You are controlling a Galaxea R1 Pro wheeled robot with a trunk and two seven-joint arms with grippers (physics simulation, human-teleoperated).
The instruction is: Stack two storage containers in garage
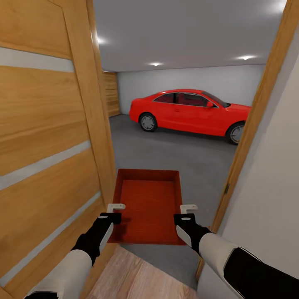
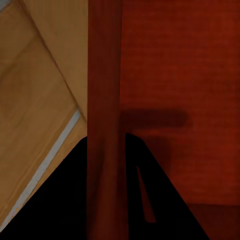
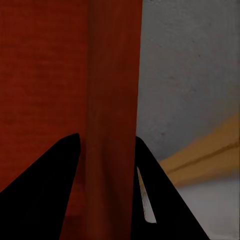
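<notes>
Robot held one red bin in both grippers at the garage doorway.

The storage container was up off the ground, w/ its open top facing up, just past the door frame, over the dark grey floor. Left gripper was clamped on the bin's left wall; in the left wrist view the wall ran between its two black fingers. Right gripper was clamped on the right wall the same way, w/ the wall between its fingers. The wooden door stood open, v. close to the left arm and the bin's left side. A red car was parked well apart, near the white back wall. Light wood planks lay under the arms, on the near side of the doorway.
</notes>
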